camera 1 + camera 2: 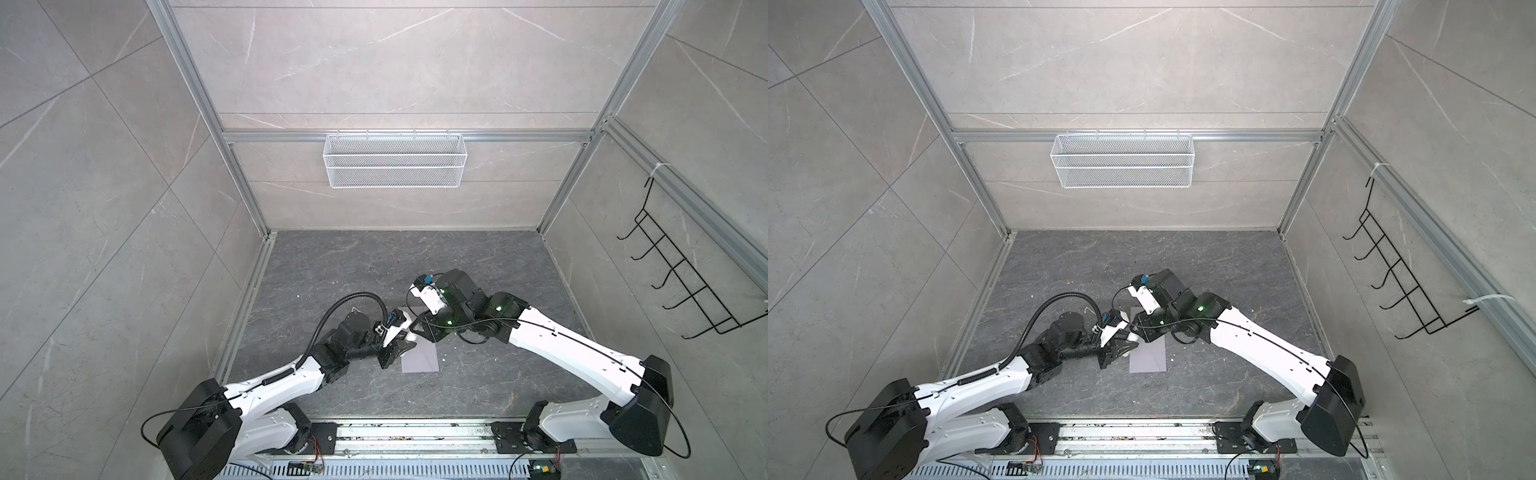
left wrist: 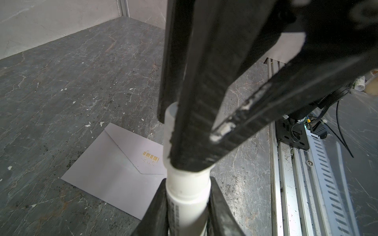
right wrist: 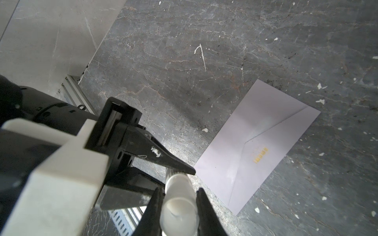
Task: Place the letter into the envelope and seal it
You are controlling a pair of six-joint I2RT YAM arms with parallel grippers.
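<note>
On a dark, stone-patterned table (image 1: 457,266), a pale lavender-grey envelope (image 1: 420,360) lies flat near the middle, just below the spot where the two robot arms meet. Both top views show it partly covered by the arms. The wrist views show more of the envelope (image 2: 114,169): its pointed flap is folded down flat against the body, and a small orange-gold mark sits near the flap's tip. Whether the flap is stuck down cannot be told.

Above the envelope and clear of it, the two arms share a white glue stick (image 2: 188,194). The left gripper (image 2: 188,179) is clamped around the printed barrel, one black finger on each side. The right gripper (image 3: 179,189) comes in from the opposite end and is clamped around the paler cap, which points straight at its wrist camera. The cap sits against the barrel, with no gap visible between them. Smears of white residue mark the black fingers of both grippers.

Small white flecks are scattered across the table around the envelope. On the back wall hangs a white wire-mesh basket (image 1: 394,160), and on the right wall a black wire rack (image 1: 681,286) with hooks.
</note>
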